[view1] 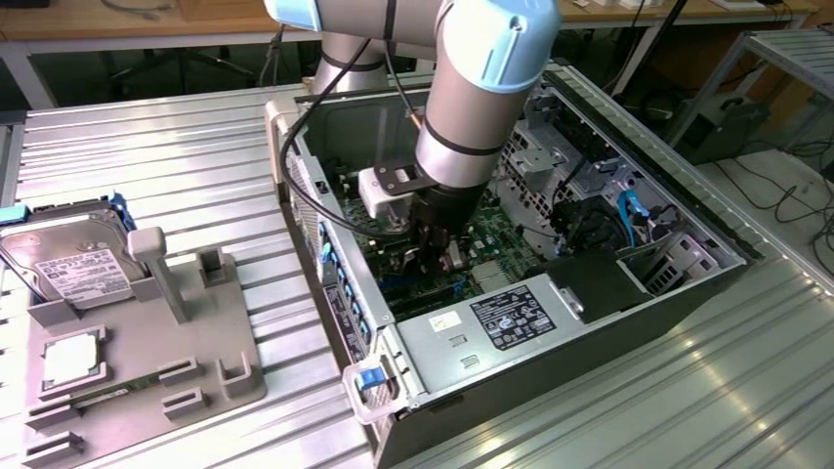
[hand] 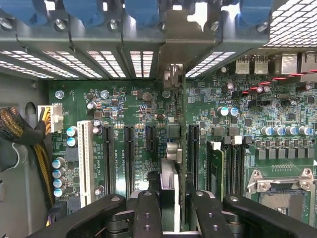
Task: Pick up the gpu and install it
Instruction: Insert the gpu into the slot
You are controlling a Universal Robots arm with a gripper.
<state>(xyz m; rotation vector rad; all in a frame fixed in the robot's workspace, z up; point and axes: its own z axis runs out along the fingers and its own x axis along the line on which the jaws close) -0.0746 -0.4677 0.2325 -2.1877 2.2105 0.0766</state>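
Setting: ribbed aluminium bench (view1: 195,156) in a workshop, with wooden desks and cables behind.
Exterior view, case: open computer case (view1: 678,210) lies on its side on the bench, motherboard exposed, power supply (view1: 502,318) at its near end.
Exterior view, arm: grey arm with blue joint caps reaches straight down into the case; the hand (view1: 437,256) sits low over the board.
Exterior view, fixture: grey parts fixture (view1: 144,352) at the exterior view's left holds a hard drive (view1: 72,266) and a CPU chip (view1: 72,360).
Wrist view, card: gpu (hand: 179,148) is seen edge-on, upright, running from between the black fingers (hand: 147,213) up to the rear bracket openings, over an expansion slot of the motherboard (hand: 119,104).
Wrist view, hand: clenched on the gpu, one finger on each face.
Step in hand: insertion, judged; the card is already inside the case and aligned with a slot.
Next move calls for: straight downward pressure, keeping the card upright and its bracket in the rear opening; whether it is fully seated cannot be told.
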